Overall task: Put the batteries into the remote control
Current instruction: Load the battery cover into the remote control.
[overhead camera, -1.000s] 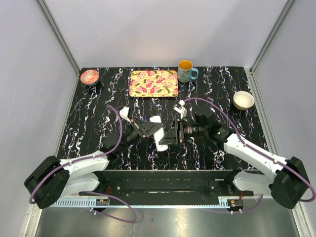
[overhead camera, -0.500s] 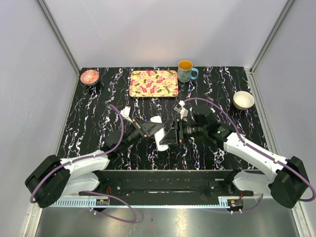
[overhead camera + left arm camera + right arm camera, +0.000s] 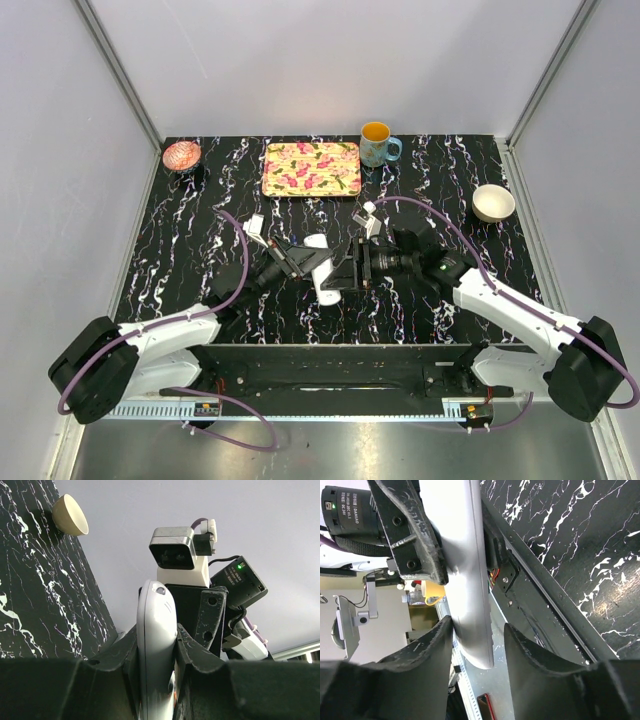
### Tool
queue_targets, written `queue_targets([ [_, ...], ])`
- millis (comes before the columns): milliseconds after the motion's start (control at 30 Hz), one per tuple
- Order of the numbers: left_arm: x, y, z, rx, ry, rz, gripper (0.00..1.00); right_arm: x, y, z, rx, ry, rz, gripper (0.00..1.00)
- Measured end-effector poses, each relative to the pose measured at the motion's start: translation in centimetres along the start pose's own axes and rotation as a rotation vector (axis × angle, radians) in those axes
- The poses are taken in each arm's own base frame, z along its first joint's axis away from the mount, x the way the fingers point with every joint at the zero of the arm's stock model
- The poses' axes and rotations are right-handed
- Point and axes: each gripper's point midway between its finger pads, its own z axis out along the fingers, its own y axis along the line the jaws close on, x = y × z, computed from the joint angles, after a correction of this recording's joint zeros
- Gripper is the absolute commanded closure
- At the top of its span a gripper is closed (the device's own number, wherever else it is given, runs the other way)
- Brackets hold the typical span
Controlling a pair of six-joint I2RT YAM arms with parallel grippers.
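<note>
Top external: both arms meet mid-bench (image 3: 190,250), near side, w/ the remote control (image 3: 326,290) held up off the surface between them. It reads as a white strip running near-far, betw. the two black end effectors.

Left wrist: left end effector (image 3: 156,637) pinches the remote edge-on. Both fingers (image 3: 196,652) press its sides, and its rounded tip sticks up past them. The right arm's camera block sits just behind.

Right wrist: right end effector (image 3: 477,637) straddles the remote's other end, jaws slightly spread. One finger touches the white body and a thin gap shows at the other, so it is not clamped.

Batteries: can't spot them in any view.

Far side of bench: floral tray (image 3: 311,168) at centre, mug (image 3: 377,146) just right of it, pink bowl (image 3: 181,155) at far left. White bowl (image 3: 493,203) sits at right, well apart from the arms.
</note>
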Motion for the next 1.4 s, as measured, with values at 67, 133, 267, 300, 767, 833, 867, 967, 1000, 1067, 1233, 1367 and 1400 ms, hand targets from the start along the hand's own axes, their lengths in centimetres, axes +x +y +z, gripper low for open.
queue_targets([
  [67, 0.0, 0.1, 0.0, -0.004, 0.0, 0.004, 1.0, -0.1, 0.2, 0.0, -0.006, -0.003, 0.007, 0.89],
  [133, 0.0, 0.0, 0.0, -0.002, 0.0, -0.009, 1.0, 0.0, 0.5, -0.1, -0.02, 0.003, -0.009, 0.9],
  [267, -0.1, -0.6, 0.0, 0.019, -0.003, -0.02, 1.0, 0.0, 1.0, -0.2, -0.041, 0.003, -0.025, 1.0],
  [300, -0.1, -0.6, 0.0, 0.021, -0.004, -0.02, 1.0, 0.0, 1.0, -0.2, -0.043, 0.004, -0.025, 1.0],
  [767, -0.2, -0.6, 0.1, 0.027, -0.007, -0.008, 1.0, -0.2, 1.4, -0.3, -0.054, -0.003, -0.016, 0.63],
  [833, -0.1, -0.6, 0.1, 0.024, -0.006, -0.008, 1.0, -0.2, 1.3, -0.2, -0.053, -0.001, -0.013, 0.79],
  [867, -0.1, -0.5, 0.1, 0.023, -0.006, -0.008, 1.0, -0.2, 1.2, -0.2, -0.05, 0.001, -0.009, 0.83],
  [967, -0.2, -0.6, 0.1, 0.024, -0.006, -0.018, 1.0, -0.1, 1.1, 0.0, -0.056, 0.014, -0.009, 0.99],
  [1000, -0.2, -0.6, 0.1, 0.024, -0.005, -0.023, 1.0, 0.0, 1.2, 0.0, -0.063, 0.02, -0.014, 1.0],
  [1067, -0.2, -0.8, 0.1, 0.032, -0.007, -0.032, 1.0, 0.0, 1.4, 0.0, -0.073, 0.021, -0.024, 1.0],
  [1233, -0.3, -1.0, 0.1, 0.038, -0.009, -0.037, 1.0, -0.1, 1.4, -0.1, -0.077, 0.02, -0.034, 1.0],
  [1367, -0.3, -1.1, 0.1, 0.041, -0.009, -0.038, 1.0, -0.1, 1.4, -0.1, -0.079, 0.02, -0.036, 0.56],
  [1400, -0.3, -1.1, 0.1, 0.043, -0.01, -0.032, 1.0, -0.1, 1.5, -0.1, -0.079, 0.02, -0.033, 0.51],
])
